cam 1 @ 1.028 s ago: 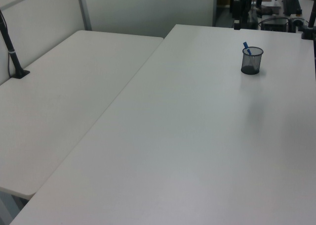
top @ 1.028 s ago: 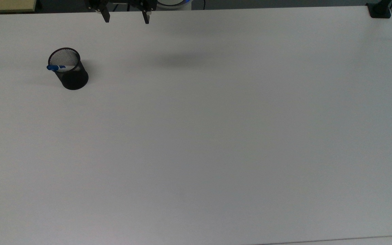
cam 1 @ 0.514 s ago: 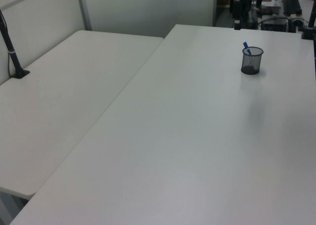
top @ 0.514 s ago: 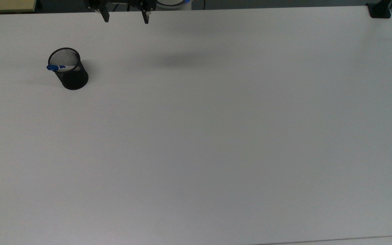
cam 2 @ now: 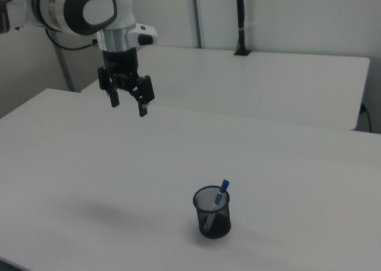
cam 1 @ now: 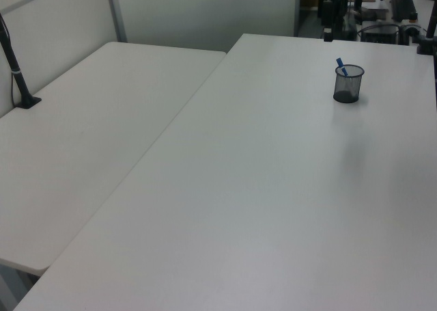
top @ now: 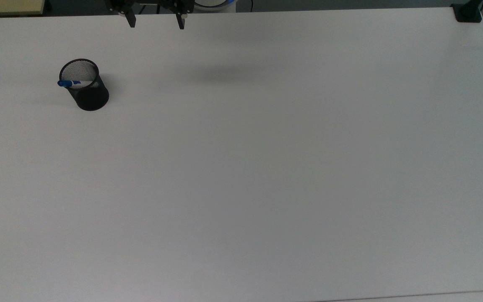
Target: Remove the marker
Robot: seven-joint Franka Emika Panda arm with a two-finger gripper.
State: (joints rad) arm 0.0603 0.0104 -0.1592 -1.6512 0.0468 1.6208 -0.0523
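The marker [top: 68,83] [cam 2: 220,197] [cam 1: 341,65] stands tilted inside a black mesh cup [top: 87,90] [cam 2: 213,214] [cam 1: 347,85], its blue cap poking over the rim. The cup sits on the white table [top: 266,167] near the top view's upper left. My gripper [top: 155,23] [cam 2: 127,104] hangs open high above the table at the top view's upper edge, well to the right of the cup there. Nothing is between its fingers.
A second white table [cam 1: 82,140] [cam 2: 268,80] adjoins this one. Black clamp posts stand at the table corner [top: 468,12] and on the other table [cam 1: 17,72] [cam 2: 240,21]. The arm's shadow [top: 224,75] falls on the table.
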